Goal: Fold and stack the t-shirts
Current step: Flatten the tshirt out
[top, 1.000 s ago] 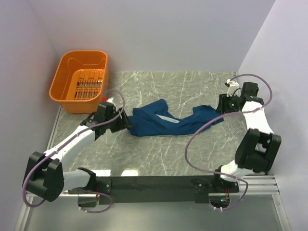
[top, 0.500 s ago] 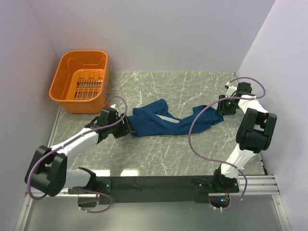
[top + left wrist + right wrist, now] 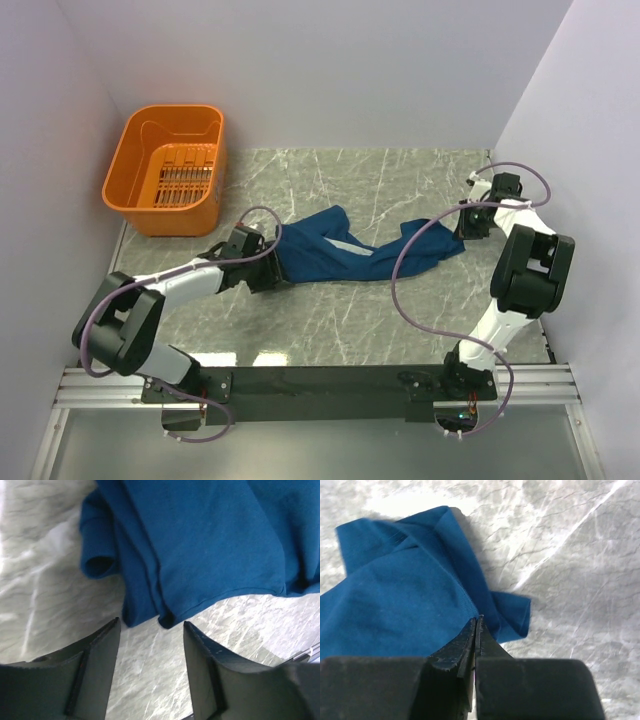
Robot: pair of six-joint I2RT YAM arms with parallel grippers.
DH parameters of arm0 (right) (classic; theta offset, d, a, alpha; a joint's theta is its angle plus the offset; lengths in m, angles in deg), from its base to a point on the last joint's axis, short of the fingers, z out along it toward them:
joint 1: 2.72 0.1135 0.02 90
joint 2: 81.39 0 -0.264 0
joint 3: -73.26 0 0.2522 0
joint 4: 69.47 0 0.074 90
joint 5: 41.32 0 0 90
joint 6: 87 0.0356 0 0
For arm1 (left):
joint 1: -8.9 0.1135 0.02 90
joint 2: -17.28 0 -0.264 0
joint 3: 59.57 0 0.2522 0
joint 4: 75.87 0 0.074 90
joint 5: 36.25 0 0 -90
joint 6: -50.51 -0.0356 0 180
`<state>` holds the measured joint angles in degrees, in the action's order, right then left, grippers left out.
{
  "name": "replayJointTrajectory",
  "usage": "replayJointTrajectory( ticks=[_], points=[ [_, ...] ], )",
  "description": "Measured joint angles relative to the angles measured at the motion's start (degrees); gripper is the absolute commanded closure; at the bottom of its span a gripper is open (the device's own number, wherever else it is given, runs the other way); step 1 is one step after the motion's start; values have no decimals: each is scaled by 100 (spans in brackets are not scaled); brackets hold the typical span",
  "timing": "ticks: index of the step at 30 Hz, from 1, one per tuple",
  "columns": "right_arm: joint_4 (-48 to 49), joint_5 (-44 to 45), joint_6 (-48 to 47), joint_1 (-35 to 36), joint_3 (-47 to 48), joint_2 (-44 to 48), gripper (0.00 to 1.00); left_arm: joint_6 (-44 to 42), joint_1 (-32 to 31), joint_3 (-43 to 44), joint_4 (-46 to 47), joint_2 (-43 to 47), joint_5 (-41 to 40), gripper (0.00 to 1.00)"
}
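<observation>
A dark blue t-shirt [image 3: 330, 255] lies crumpled in a long band across the middle of the marble table. My left gripper [image 3: 272, 268] is low at its left end. In the left wrist view that gripper [image 3: 151, 622] is open, with bare table between its fingers and the shirt's folded hem [image 3: 210, 545] just beyond the tips. My right gripper [image 3: 462, 228] is at the shirt's right end. In the right wrist view that gripper [image 3: 476, 617] has its fingers pressed together, pinching the edge of the blue cloth [image 3: 395, 595]. No chest print shows.
An orange plastic basket [image 3: 130, 200] stands at the back left corner, with nothing in it. Pale walls close in the table on the left, back and right. Purple cables loop over both arms. The black base rail runs along the near edge.
My right gripper has shut on the shirt's right edge. The left arm has stretched lower and rightward, up to the shirt's left end, with its fingers slightly narrower. The shirt has not moved.
</observation>
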<state>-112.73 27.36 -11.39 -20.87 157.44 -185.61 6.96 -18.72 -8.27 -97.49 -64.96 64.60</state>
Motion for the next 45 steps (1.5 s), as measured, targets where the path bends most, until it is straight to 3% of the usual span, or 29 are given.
replayJointTrajectory(
  ticks=[10, 17, 20, 22, 25, 26, 27, 30, 37, 45],
  points=[
    [76, -284, -68, -11, -461, 850, 100, 133, -144, 361, 155, -389, -144, 52],
    [87, -422, -136, -52, -643, 922, 100, 166, -164, 459, 166, -542, -197, 74],
    [72, -479, -177, -122, -710, 1001, 100, 190, -173, 459, 160, -522, -212, 89],
    [66, -511, -199, -168, -710, 1075, 100, 227, -175, 459, 151, -474, -212, 92],
    [59, -542, -225, -216, -710, 1215, 100, 234, -175, 459, 144, -380, -208, 86],
    [57, -562, -240, -227, -710, 1263, 100, 238, -179, 459, 144, -350, -203, 71],
    [55, -581, -258, -232, -710, 1305, 100, 214, -179, 459, 142, -326, -190, 64],
    [55, -629, -286, -234, -719, 1384, 100, 267, -186, 455, 142, -234, -157, 52],
    [17, -684, -302, -236, -796, 1397, 100, 291, -190, 332, 162, -125, -98, 50],
    [20, -684, -302, -236, -796, 1397, 100, 393, -282, 319, 337, -393, -4, 59]
  ],
)
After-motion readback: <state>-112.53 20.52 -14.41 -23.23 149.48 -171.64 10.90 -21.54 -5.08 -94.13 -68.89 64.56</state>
